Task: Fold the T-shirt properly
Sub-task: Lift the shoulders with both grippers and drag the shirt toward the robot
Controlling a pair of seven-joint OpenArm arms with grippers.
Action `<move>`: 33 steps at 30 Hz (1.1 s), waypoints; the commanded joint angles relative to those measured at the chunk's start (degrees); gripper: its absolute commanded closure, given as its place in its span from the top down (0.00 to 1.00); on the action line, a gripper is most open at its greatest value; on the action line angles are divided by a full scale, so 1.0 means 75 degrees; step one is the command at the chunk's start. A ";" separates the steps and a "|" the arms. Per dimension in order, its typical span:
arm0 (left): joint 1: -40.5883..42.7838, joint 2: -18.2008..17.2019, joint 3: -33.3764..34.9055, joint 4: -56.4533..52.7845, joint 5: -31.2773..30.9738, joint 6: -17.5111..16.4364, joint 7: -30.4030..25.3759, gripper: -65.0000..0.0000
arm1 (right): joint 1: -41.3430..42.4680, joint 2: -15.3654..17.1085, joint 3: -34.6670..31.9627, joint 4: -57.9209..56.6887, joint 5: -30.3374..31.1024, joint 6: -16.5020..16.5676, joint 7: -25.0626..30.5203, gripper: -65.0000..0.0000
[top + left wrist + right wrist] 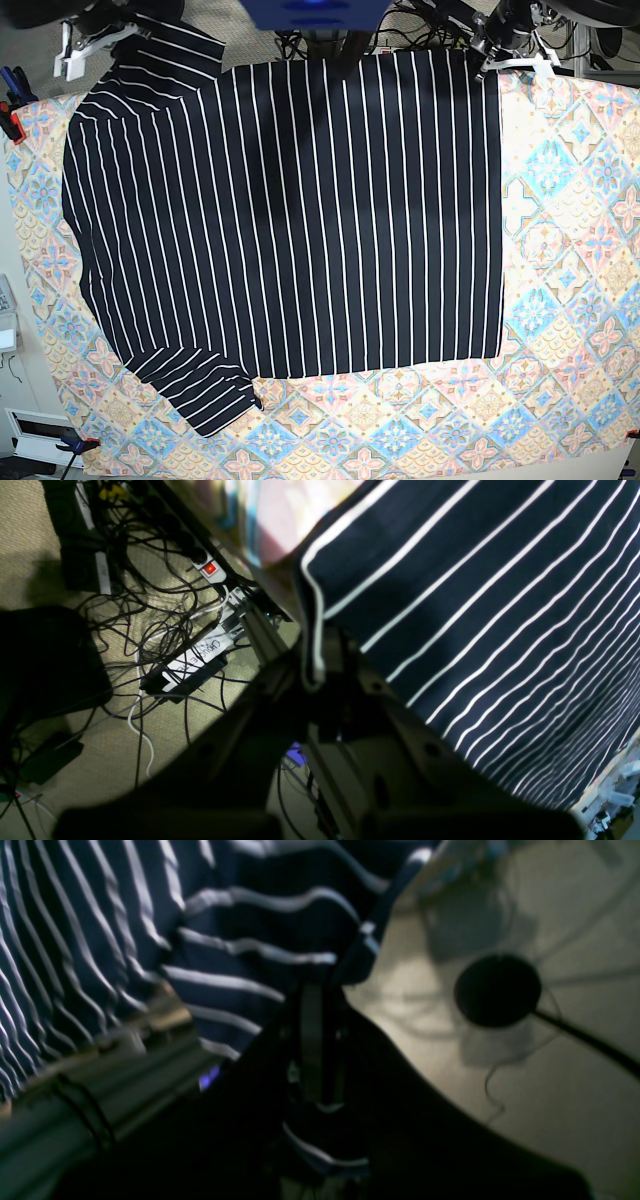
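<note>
The dark T-shirt (300, 220) with thin white stripes lies spread flat on the tablecloth, one sleeve at the lower left. At the table's far edge, my left gripper (487, 55) sits at the shirt's top right corner. In the left wrist view that gripper (315, 672) is shut on the shirt's (500, 605) hemmed corner. My right gripper (115, 45) is at the top left sleeve. The right wrist view shows this gripper (320, 990) shut on a bunched edge of the shirt (100, 915).
The pastel diamond-patterned tablecloth (570, 250) covers the table, with clamps (10, 115) at its left edge. Beyond the far edge lie floor cables and a power strip (210, 570). A round black stand base (497, 990) and a metal rail (100, 1090) show below the right wrist.
</note>
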 commanded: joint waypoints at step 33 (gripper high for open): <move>-0.4800 -0.0066 -0.0248 -0.1421 0.0405 -0.0025 -0.0052 0.00 | 0.6208 0.0136 0.0690 -0.2162 -0.0023 0.0031 -0.1651 0.01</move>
